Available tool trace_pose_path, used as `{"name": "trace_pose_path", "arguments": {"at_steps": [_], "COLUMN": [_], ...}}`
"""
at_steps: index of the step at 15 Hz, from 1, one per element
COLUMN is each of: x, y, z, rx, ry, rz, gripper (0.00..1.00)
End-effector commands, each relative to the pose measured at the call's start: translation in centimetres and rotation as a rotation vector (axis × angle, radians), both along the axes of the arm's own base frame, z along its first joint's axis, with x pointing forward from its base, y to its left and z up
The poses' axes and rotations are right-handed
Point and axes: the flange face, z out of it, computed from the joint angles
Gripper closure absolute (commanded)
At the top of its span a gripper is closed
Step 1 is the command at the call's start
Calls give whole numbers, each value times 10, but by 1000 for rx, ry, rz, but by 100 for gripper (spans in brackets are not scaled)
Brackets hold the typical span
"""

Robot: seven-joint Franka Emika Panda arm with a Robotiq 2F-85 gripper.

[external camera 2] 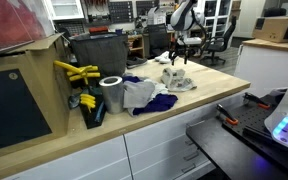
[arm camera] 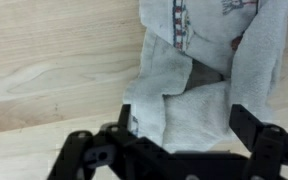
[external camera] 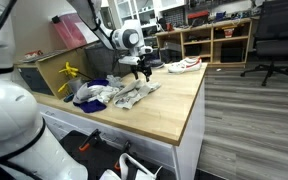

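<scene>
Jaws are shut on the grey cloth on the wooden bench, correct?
Not quite: the jaws are open, not shut. The wrist view shows them spread on either side of the grey cloth, which lies on the wooden bench.

I read the towel (arm camera: 199, 90) as soft woven cloth, off-white and matt, a bit nubby. The surface (arm camera: 54, 60) under it is light wood, smooth with a faint satin sheen. Jaws look matt black, plastic or coated metal, can't tell which. In an exterior view the blue rag (external camera 2: 159, 102) is matt cloth and the can (external camera 2: 111, 95) looks like shiny silver metal.
</scene>
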Motion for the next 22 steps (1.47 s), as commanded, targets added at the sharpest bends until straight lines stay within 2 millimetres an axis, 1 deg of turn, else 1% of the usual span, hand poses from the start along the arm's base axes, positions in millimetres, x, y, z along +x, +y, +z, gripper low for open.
{"name": "trace_pose_path", "arguments": {"at_steps": [1,6,9,11,15,19,20,21,22], "x": [-2,-5,-9,-9,0,15,19,22,25], "y": [-8,-32,-42,-47,-51,-45,-41,-38,-35], "z": [6,-19,-33,-44,-60,-69,-70,-70,-71], "rx": [37,45,53,56,78,127,141,151,162], "ry": [25,91,127,135,138,128,123,119,119], "rz": [-34,-65,-77,-80,-66,-37,-28,-21,-14], "gripper": [0,0,0,0,0,0,24,26,34]}}
